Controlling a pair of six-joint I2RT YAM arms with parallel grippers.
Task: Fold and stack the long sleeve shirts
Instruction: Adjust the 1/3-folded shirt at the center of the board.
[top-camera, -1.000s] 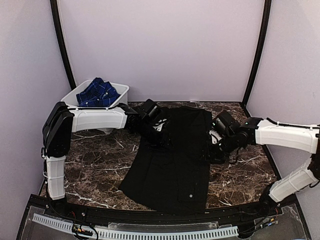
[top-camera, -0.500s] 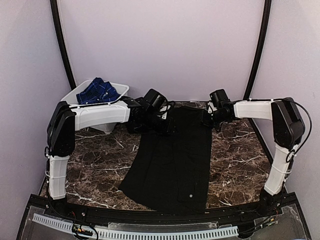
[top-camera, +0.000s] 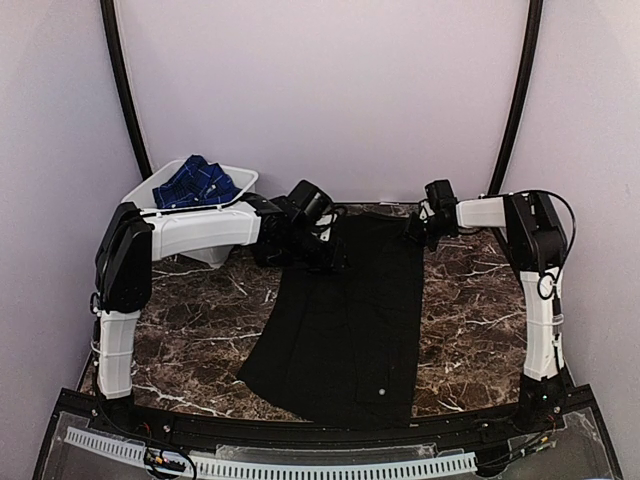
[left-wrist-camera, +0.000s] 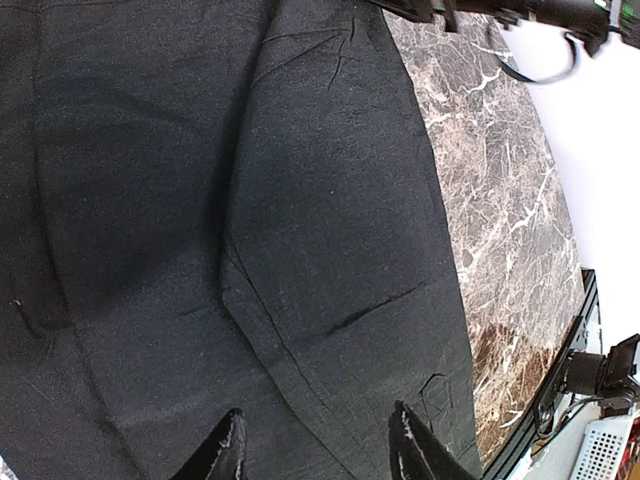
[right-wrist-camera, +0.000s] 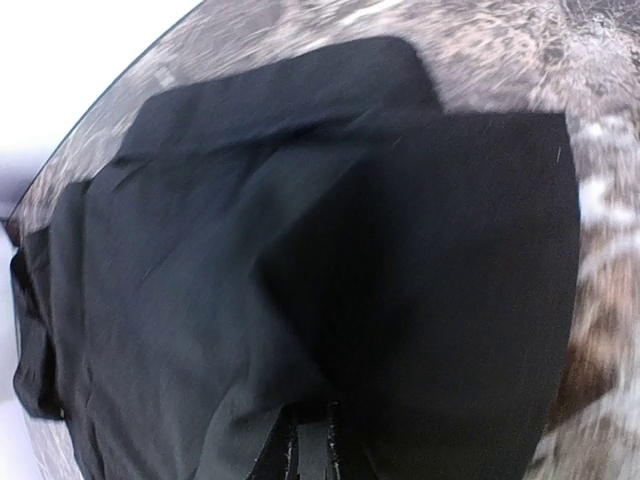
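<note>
A: Status?
B: Black shirt (top-camera: 350, 320) lies on the table (top-camera: 200, 300) as a long strip, no cross-fold yet. Left hand (left-wrist-camera: 318, 445) wide over its far end; right hand (right-wrist-camera: 308, 445) narrow, pinching the far corner. Checked shirt (top-camera: 195, 185) in tub (top-camera: 243, 183), untouched. Nothing stacked.

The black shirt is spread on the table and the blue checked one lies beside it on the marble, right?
No: the blue shirt sits in the white tub, as the top view shows. The black shirt is spread on the table.
</note>
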